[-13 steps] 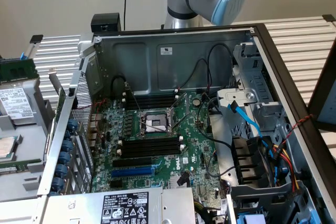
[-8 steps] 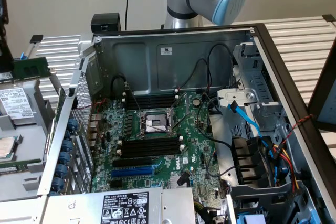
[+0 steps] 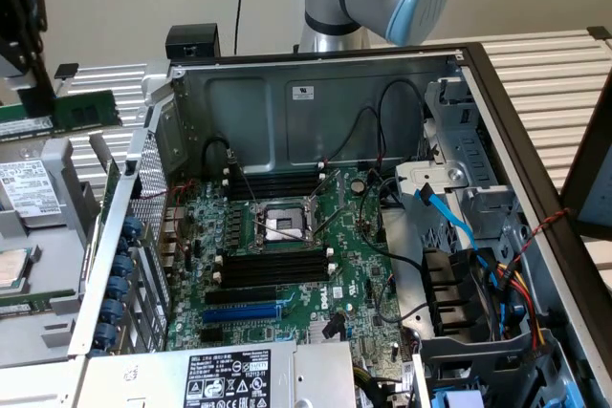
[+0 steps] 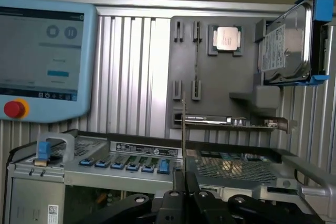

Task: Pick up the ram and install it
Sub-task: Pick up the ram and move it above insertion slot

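Ram (image 3: 86, 110) sits pinched edge-on in the claw (image 4: 184, 184), held off the exterior view's left of the open case (image 3: 316, 93), its long axis roughly parallel to the black memory slots (image 3: 273, 265) away to that view's right.
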`<state>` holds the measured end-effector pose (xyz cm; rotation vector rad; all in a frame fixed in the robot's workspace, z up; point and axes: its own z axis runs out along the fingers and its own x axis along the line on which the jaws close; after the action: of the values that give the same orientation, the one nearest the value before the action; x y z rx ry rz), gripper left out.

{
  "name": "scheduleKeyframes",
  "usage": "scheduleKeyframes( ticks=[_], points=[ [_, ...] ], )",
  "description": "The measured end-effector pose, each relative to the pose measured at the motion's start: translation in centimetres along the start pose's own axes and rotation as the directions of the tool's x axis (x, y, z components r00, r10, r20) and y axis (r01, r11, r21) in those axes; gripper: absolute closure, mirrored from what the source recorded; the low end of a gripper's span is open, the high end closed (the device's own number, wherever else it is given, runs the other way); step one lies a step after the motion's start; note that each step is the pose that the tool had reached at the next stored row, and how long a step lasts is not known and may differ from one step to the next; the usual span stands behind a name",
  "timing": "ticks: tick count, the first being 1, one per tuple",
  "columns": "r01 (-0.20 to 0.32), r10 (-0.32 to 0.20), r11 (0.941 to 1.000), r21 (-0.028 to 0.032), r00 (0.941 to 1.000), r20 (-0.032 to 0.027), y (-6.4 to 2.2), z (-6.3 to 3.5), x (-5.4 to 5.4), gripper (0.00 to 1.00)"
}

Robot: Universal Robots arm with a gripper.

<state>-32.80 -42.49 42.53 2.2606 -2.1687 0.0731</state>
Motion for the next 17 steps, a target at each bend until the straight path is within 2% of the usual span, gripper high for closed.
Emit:
scheduleKeyframes(
  ticks=[17],
  points=[
    [0.000, 0.000, 1.0000, -0.0001, 1.0000, 0.0002, -7.28, 0.26, -0.9, 0.87]
  ],
)
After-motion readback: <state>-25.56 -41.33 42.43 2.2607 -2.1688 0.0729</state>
